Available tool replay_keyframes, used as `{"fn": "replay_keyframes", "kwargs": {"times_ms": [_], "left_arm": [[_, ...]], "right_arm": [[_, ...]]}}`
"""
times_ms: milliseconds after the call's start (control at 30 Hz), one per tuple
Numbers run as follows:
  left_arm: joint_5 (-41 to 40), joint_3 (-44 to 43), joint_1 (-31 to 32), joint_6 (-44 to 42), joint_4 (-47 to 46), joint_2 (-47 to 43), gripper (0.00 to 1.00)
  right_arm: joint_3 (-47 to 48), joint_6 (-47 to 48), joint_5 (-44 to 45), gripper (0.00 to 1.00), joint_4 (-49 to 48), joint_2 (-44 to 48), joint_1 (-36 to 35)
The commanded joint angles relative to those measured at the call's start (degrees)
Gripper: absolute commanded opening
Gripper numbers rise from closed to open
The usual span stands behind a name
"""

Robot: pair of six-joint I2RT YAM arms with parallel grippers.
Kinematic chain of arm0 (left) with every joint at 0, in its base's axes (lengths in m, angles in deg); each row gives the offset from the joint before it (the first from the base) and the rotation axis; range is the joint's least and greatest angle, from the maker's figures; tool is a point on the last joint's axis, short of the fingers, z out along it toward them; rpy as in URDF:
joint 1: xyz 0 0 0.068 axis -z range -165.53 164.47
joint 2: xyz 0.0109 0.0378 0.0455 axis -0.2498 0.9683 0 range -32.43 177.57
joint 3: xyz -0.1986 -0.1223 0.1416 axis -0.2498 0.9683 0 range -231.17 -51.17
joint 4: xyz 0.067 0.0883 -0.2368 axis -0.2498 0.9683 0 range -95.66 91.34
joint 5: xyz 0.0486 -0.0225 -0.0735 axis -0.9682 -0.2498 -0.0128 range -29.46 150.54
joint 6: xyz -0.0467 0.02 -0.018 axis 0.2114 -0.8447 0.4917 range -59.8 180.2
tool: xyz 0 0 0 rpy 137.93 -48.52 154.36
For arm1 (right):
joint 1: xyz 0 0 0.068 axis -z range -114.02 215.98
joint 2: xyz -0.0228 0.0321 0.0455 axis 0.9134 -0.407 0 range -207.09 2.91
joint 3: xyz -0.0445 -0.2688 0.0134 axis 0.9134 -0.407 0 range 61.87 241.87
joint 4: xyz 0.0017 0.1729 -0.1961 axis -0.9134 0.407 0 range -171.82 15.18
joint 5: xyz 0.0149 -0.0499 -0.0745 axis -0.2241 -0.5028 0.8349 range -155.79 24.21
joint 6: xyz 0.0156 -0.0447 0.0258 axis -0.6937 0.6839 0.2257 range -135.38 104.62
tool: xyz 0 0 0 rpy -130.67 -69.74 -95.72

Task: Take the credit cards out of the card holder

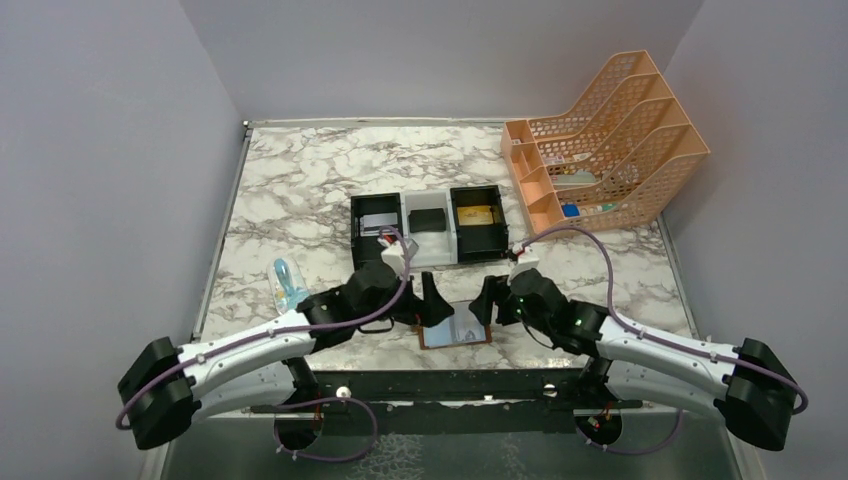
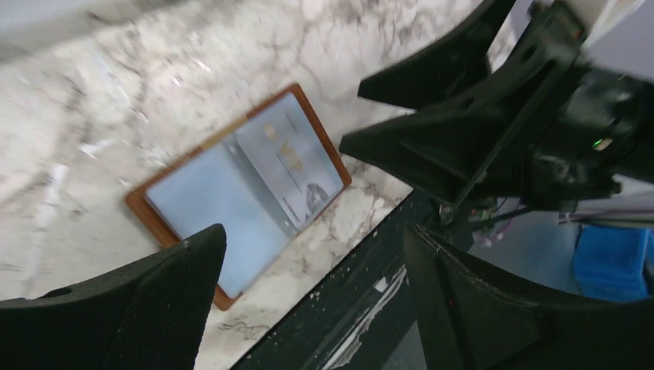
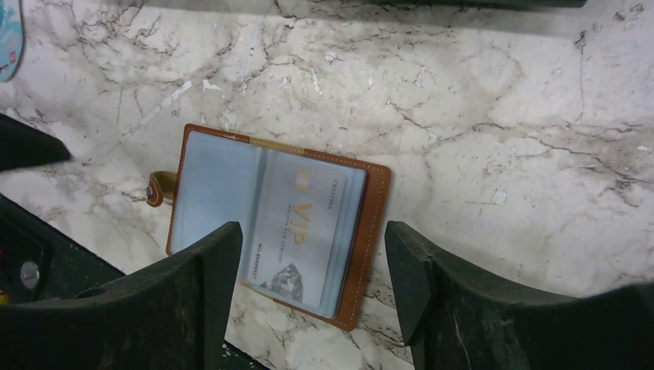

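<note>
Both arms reach in from the outer corners toward the middle, stretched low with the forearms angling inward. The left arm (image 1: 250, 355) ends in the left gripper (image 1: 432, 300), which tilts downward with its fingers (image 2: 177, 285) spread wide. The right arm (image 1: 660, 350) brings the right gripper (image 1: 487, 298) in from the other side, its jaws less wide apart. The two grippers sit near one another, face to face, with a gap between them. A purple cable (image 1: 590, 240) loops along each arm.
</note>
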Motion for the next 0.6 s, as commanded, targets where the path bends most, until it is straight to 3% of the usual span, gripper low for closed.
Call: {"fn": "replay_keyframes", "kwargs": {"times_ms": [0,133,300,567], "left_arm": [[-12.4,-0.7,8.9,4.8,-7.1,6.8,0.87],[-13.3,1.1,11.3,8.1,-14.8,12.0,0.87],[-15.8,1.4,13.1,11.0,-15.3,16.1,0.87],[-18.2,2.2,14.0,15.0,-16.1,19.5,0.87]], "right_arm": [[-1.1,-4.5,-4.0,0.67,-1.6,1.4,0.1],[-1.5,-5.2,-9.3,0.57,-2.9,0.4,1.8],[-3.4,-5.9,-15.6,0.46,-5.4,0.4,5.1],[-5.7,-5.7,-24.4,0.35,-10.1,-3.3,9.6]]}}
